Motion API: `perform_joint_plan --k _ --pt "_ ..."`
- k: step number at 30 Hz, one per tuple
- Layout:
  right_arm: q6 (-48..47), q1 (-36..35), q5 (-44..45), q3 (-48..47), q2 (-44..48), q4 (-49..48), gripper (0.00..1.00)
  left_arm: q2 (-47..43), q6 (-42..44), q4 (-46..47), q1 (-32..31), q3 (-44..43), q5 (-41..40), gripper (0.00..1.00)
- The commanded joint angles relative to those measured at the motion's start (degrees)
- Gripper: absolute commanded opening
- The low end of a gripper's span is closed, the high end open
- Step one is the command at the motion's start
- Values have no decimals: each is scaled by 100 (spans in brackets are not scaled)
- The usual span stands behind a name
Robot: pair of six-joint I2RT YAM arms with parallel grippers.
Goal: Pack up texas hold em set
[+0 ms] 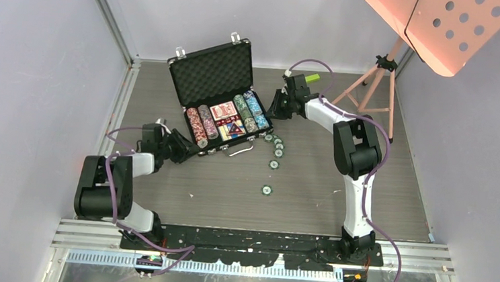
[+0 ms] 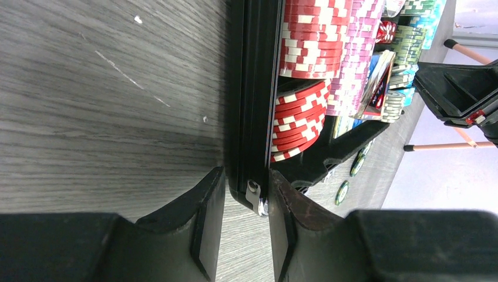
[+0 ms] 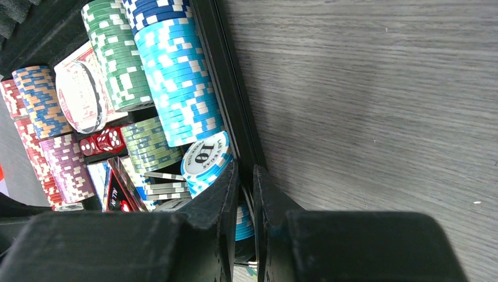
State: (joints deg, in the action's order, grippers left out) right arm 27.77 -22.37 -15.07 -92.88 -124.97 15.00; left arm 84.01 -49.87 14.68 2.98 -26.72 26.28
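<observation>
The black briefcase (image 1: 213, 77) stands open at the middle of the table, lid up, with rows of striped chips (image 1: 198, 125), a red-backed card deck (image 1: 222, 111) and red dice (image 3: 103, 141) inside. My left gripper (image 1: 186, 147) is at its front left corner; in the left wrist view (image 2: 246, 173) the fingertips pinch the corner wall (image 2: 252, 117) by a silver fitting. My right gripper (image 1: 275, 109) is at the case's right side; in the right wrist view (image 3: 246, 170) it is closed on the side wall (image 3: 226, 88), beside the light blue chips (image 3: 176, 82). Several loose chips (image 1: 275, 154) lie on the table.
A small green block (image 1: 313, 78) lies behind the right gripper. A pink tripod stand (image 1: 375, 83) rises at the back right, with a pink perforated panel (image 1: 445, 25) above it. The case's silver handle (image 1: 240, 151) sticks out at the front. Grey walls enclose the table.
</observation>
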Motion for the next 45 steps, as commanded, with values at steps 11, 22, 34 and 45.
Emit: perform_joint_plan --k 11,22,34,45 --pt "104 -104 -11 138 585 779 1 405 150 10 -245 -227 261 18" --pt "296 -256 46 651 840 626 1 144 115 -96 -545 88 231 1" --pt "422 -329 267 1047 1188 547 1 -944 319 -1024 -565 214 -101 0" --pt "431 -50 435 749 1379 760 40 -1640 429 -1865 -566 -214 -360 22"
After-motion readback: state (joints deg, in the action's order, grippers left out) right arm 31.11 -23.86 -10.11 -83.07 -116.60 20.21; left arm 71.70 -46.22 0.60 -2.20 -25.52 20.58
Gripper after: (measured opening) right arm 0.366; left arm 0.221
